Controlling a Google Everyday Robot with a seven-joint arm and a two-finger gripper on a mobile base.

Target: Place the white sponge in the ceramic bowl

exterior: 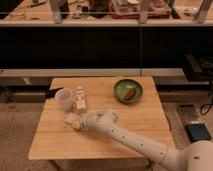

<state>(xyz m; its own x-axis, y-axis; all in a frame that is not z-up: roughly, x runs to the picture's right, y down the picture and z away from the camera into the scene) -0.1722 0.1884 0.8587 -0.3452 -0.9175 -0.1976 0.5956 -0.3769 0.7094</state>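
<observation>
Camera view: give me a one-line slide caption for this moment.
Gripper shut on the white sponge on the wooden table, near the cup, with the ceramic bowl apart toward the table's far side.

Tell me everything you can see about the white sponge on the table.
The white sponge is a small, pale cream pad, soft-looking and slightly bunched rather than flat. It lies on the wooden table, toward the left in the view, just in front of the translucent cup and the small white bottle, touching neither. The gripper meets it from the right, jaws shut on its right end. It sits well apart from the green ceramic bowl.
</observation>
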